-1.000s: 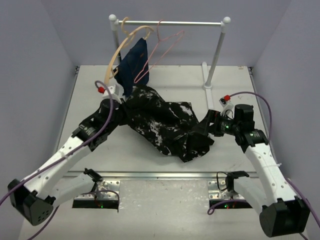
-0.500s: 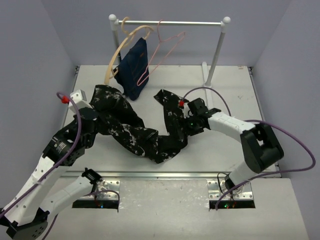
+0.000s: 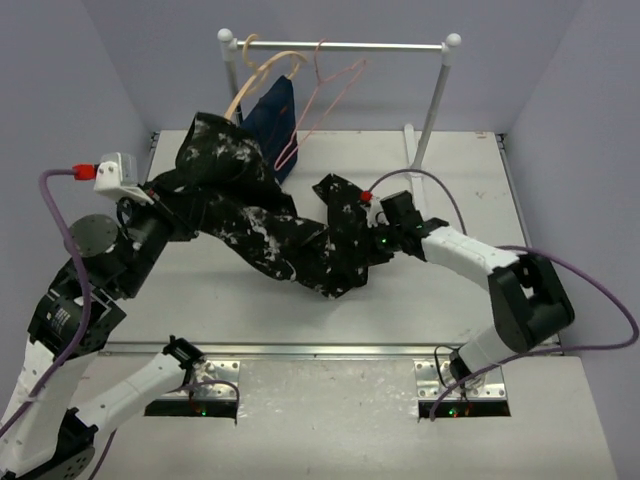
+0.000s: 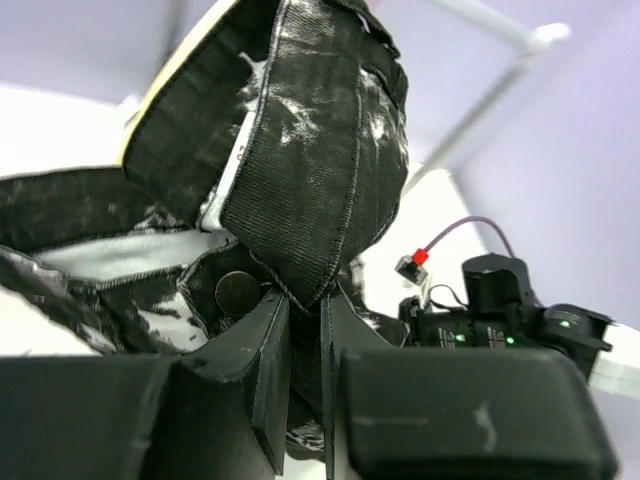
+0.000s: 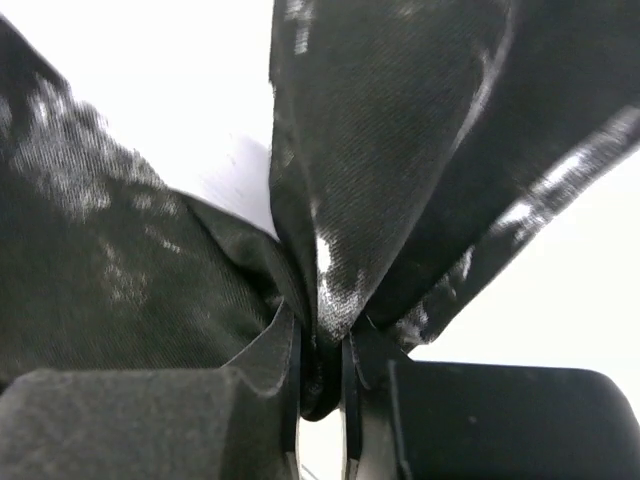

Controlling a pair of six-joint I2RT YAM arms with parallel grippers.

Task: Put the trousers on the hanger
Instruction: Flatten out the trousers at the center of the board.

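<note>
Sagging onto white table [image 3: 200, 300], trousers [image 3: 270, 235]; lilac walls [image 3: 560, 90] on three sides

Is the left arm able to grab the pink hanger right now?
Probably not. The left gripper is shut on the trousers, so its jaws are busy, and the navy garment seems to hang between it and the pink hanger.

The trousers [image 3: 270, 235] stretch across the table [image 3: 450, 170] from the left gripper [image 3: 168, 195] at nine o'clock to the right gripper [image 3: 368, 250] near centre, one end bunched near the hanger [image 3: 330, 95] at twelve.
</note>
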